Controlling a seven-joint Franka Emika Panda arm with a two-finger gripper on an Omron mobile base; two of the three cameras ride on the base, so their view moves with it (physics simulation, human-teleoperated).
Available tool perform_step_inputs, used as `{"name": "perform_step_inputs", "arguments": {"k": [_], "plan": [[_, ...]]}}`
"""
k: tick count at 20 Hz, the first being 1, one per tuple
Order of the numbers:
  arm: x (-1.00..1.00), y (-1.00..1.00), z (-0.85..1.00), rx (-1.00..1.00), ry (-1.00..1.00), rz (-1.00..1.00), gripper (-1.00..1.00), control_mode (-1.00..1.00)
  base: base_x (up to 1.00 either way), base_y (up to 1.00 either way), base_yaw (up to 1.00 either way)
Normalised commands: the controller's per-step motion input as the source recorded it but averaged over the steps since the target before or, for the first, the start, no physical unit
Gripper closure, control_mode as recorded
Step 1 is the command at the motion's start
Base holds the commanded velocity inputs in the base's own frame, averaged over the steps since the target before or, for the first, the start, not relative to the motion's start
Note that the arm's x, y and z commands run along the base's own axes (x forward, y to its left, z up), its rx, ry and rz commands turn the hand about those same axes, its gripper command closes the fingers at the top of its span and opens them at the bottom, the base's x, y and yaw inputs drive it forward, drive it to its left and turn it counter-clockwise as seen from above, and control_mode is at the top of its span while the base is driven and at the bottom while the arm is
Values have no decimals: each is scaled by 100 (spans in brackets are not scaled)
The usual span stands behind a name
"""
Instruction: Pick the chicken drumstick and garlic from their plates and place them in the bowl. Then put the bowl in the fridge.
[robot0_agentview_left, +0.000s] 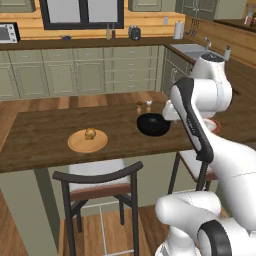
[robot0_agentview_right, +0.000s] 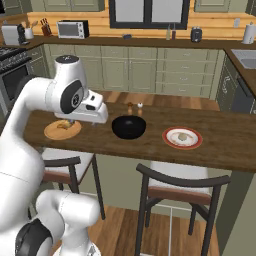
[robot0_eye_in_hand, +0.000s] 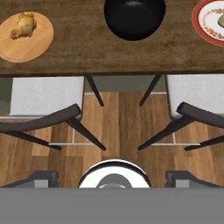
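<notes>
On the long wooden counter (robot0_agentview_left: 45, 137) sit three things in a row. At one end the chicken drumstick (robot0_agentview_left: 90, 133) lies on the tan wood plate (robot0_agentview_left: 87, 141). The black bowl (robot0_agentview_left: 153, 124) is in the middle. At the other end the garlic (robot0_agentview_right: 183, 136) rests on the red-rimmed plate (robot0_agentview_right: 182, 138). The gripper (robot0_eye_in_hand: 112, 177) hangs back over the chairs (robot0_eye_in_hand: 48, 122), wide open and holding nothing. To do the first step well, I think it should move over the drumstick, come straight down, and squeeze the meat, not the plate.
</notes>
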Motion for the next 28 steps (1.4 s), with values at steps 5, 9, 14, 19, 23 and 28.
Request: {"name": "perform_step_inputs", "arguments": {"k": [5,9,14,19,23,28], "plan": [[0,-88,-25,0,0,0,-100,-100,0,0,0],[16,-80,-7,0,0,-1,-100,-100,0,0,0],[51,-78,-3,0,7,0,-100,-100,0,0,0],[61,-66,-15,0,12,-2,-100,-100,0,0,0],[35,-73,-23,0,3,0,-100,-100,0,0,0],[47,-59,-28,1,0,0,-100,-100,0,0,0]]}}
